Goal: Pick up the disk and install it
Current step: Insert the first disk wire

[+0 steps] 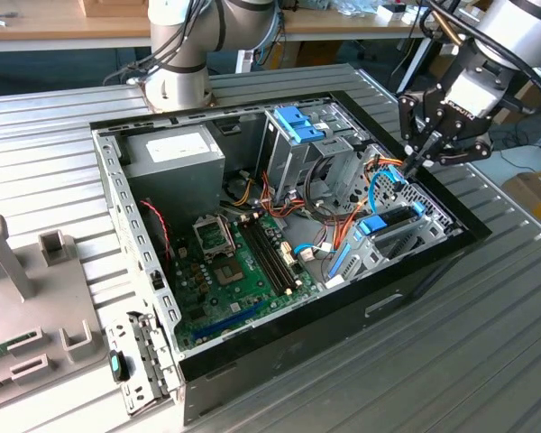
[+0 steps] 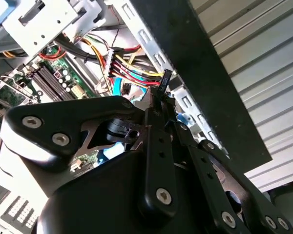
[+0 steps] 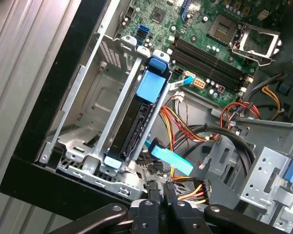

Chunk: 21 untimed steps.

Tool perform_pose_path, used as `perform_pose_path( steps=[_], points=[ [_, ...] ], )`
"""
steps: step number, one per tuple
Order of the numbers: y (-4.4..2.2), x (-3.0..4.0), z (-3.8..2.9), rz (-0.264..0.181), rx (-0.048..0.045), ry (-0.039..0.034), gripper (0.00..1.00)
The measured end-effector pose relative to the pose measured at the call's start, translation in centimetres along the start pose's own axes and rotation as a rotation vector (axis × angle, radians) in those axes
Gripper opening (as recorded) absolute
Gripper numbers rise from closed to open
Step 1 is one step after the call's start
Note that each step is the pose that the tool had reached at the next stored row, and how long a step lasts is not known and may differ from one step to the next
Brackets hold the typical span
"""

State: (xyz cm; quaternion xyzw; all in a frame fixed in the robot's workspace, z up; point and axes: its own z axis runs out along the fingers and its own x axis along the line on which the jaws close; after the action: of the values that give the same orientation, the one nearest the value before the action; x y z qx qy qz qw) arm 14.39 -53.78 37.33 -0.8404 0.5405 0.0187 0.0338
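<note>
The gripper point(image 1: 413, 168) hangs in the upper right of the exterior view, over the middle of the open computer case's edge at the exterior view's right. In both wrist views its fingers point(image 2: 156, 146) stand almost together, with only a sliver of gap between the tips. In the second wrist view they appear to pinch a small black connector point(image 2: 165, 80) at the end of a bundle of red, yellow and black wires point(image 2: 132, 73).

The disk point(image 3: 136, 122) is apart from the gripper. It sits on edge in the metal drive bay point(image 3: 95, 109) beside the black case wall, with light-blue rail pieces at both ends; in the exterior view it lies right of centre, below the gripper.

A white label point(image 1: 176, 147) sits on the grey box in the case's upper left, its print too small to tell.
</note>
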Motion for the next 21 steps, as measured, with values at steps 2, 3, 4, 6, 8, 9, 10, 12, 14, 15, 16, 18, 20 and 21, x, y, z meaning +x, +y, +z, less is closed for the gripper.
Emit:
perform_pose_path(
  steps=[2, 3, 4, 6, 8, 9, 10, 12, 14, 15, 16, 18, 20, 21],
  points=[
    [0.38, -0.09, -0.01, 0.000, 0.0020, 0.0009, 0.16],
    [0.58, -0.14, -0.01, 0.000, 0.0030, 0.0013, 0.16],
    [0.73, -0.17, -0.01, 0.000, 0.0036, 0.0016, 0.16],
    [1.18, -0.26, -0.03, -0.001, 0.0053, 0.0025, 0.16],
    [1.51, -0.32, -0.04, -0.001, 0.0066, 0.0031, 0.16],
    [1.71, -0.36, -0.04, -0.001, 0.0072, 0.0034, 0.16],
    [1.85, -0.38, -0.05, -0.001, 0.0076, 0.0037, 0.16],
    [2.29, -0.50, -0.04, 0.003, 0.0086, 0.0046, 0.16],
    [2.44, -0.56, -0.04, 0.009, 0.0091, 0.0063, 0.16],
    [2.44, -0.56, -0.03, 0.015, 0.0094, 0.0067, 0.16],
    [2.44, -0.56, -0.02, 0.025, 0.0099, 0.0072, 0.16],
    [2.45, -0.56, 0.03, 0.058, 0.0112, 0.0105, 0.16],
    [2.45, -0.56, 0.09, 0.111, 0.0137, 0.0148, 0.16],
    [2.45, -0.56, 0.10, 0.126, 0.0144, 0.0159, 0.16]
  ],
)
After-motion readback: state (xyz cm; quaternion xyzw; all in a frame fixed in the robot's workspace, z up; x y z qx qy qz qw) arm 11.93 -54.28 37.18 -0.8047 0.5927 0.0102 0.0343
